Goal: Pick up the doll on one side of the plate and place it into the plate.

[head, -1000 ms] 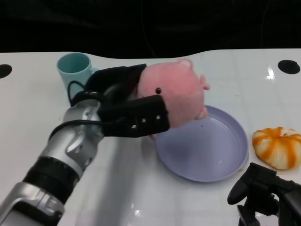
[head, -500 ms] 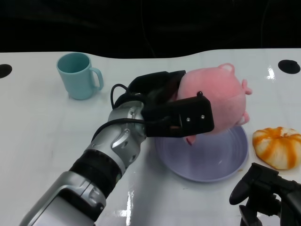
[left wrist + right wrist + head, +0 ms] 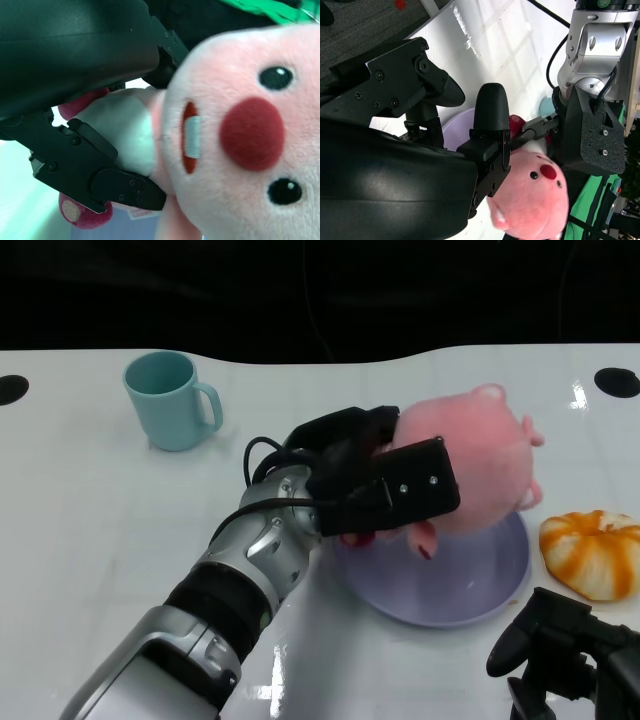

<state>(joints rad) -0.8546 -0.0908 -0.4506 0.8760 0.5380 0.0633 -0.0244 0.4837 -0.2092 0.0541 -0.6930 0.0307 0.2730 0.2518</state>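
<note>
Left hand (image 3: 375, 490) clutched the pink doll (image 3: 480, 465) over the lavender plate (image 3: 490, 575) at frame centre; right hand (image 3: 560, 645) idled, fingers apart. Plush looked light and squashy; gripping its body seemed safest.

Left arm (image 3: 235, 585) is a silver forearm with black rubbery bands and looped black cables. Both the left hand (image 3: 375, 480) and right hand (image 3: 565, 655) are boxy matte black, dotted with small screws.

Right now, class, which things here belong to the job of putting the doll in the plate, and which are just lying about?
Job: pink doll, held by left hand; purple plate.
Lying about: teal mug; orange-and-white pumpkin toy; right hand, idle.
</note>
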